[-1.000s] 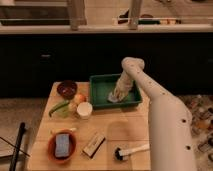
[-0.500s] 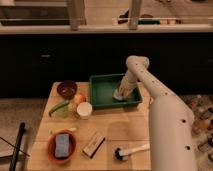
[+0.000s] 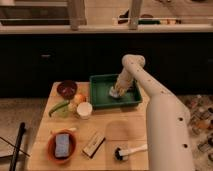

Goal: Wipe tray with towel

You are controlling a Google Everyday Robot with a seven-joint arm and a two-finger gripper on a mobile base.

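Note:
A green tray [image 3: 102,95] sits at the back of the wooden table. A pale crumpled towel [image 3: 116,92] lies inside it, near its middle. My white arm reaches from the lower right up and down into the tray, and my gripper [image 3: 118,89] is down on the towel, pressing it against the tray floor.
Left of the tray are a dark bowl [image 3: 66,88], fruit and a green vegetable [image 3: 60,107], and a white cup [image 3: 84,109]. Near the front are an orange bowl holding a blue sponge [image 3: 62,145], a wooden block [image 3: 93,144] and a brush [image 3: 128,150].
The gripper and the towel have shifted a little toward the back inside the tray.

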